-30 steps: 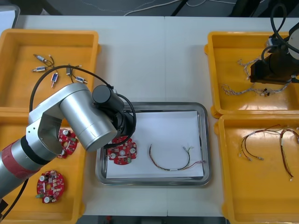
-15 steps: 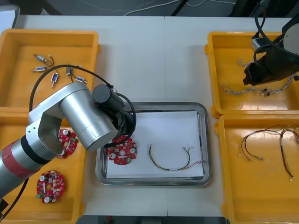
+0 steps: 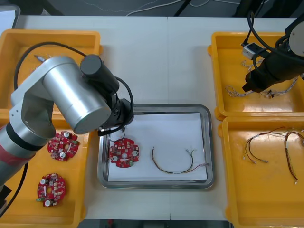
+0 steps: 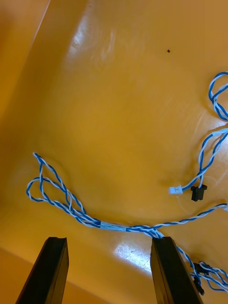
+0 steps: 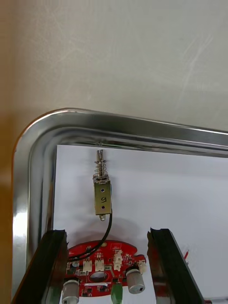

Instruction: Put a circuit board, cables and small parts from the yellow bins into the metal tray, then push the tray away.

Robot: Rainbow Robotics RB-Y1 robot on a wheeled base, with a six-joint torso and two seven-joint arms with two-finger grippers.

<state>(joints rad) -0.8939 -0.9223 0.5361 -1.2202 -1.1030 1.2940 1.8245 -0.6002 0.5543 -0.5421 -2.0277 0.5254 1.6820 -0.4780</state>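
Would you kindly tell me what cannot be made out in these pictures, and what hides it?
- Front view: the left arm covers the open left gripper and the metal tray's far-left corner, where a small metal part lies.
- Front view: the right arm hides the open right gripper and part of the blue and white cable beneath it.
- Right wrist view: the picture's edge cuts off that cable's end.

Four bins (image 3: 266, 190), one tray (image 3: 156, 184), three boards (image 3: 124, 153), five cables (image 3: 173, 170) counting the one in the tray, several metal parts (image 5: 102, 197).
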